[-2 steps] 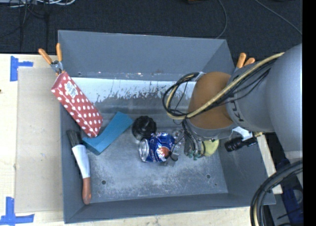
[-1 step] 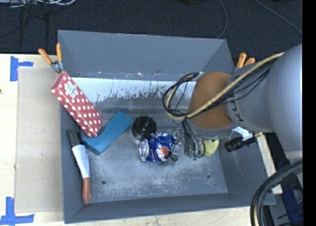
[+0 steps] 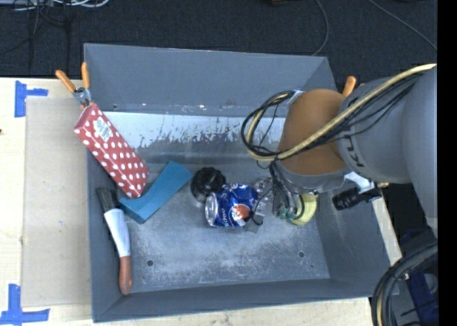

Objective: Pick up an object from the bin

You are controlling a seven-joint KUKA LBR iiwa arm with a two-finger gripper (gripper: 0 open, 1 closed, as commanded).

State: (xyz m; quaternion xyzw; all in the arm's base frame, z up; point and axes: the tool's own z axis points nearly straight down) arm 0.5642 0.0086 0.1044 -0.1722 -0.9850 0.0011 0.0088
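Note:
My gripper (image 3: 263, 207) is low in the bin's right half, its fingers down beside the right end of a crushed blue soda can (image 3: 230, 207) lying on its side. A black round thing (image 3: 207, 180) sits just up-left of the can. A pale yellow tape roll (image 3: 303, 209) lies directly right of the gripper, partly under the wrist. Whether a finger touches the can is hidden by the gripper's body.
A blue wedge-shaped block (image 3: 157, 190) lies left of centre. A red box with white dots (image 3: 111, 150) leans against the left wall. A brush with a white and brown handle (image 3: 118, 239) lies along the left front. The arm's orange cover and cables hang over the right side.

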